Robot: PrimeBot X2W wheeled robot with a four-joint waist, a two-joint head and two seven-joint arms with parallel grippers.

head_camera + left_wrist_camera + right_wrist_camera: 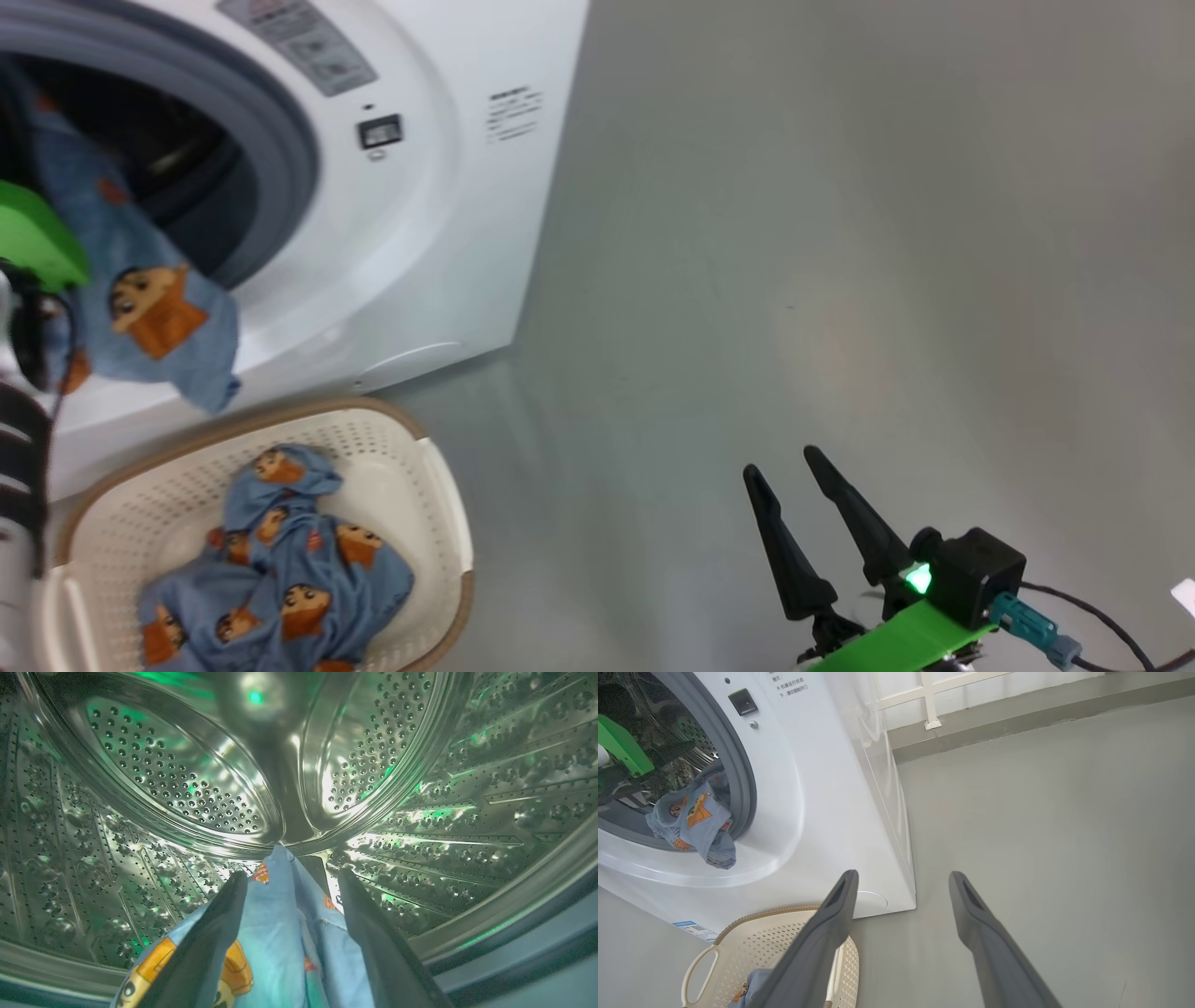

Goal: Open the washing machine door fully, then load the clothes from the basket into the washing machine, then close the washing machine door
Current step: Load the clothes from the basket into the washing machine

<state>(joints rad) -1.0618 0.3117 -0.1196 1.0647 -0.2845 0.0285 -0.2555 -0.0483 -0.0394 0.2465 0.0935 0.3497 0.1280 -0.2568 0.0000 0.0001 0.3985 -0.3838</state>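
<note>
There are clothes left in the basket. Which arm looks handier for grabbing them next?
Probably the right. The right claw hangs open and free over the floor near the basket holding the clothes. The left claw is inside the washing machine, a garment lying between its fingers.

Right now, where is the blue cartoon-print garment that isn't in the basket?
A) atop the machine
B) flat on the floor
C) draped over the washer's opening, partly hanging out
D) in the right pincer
C: the garment lies across the grey gasket of the washing machine, one end in the drum, the other dangling down the front.
</note>
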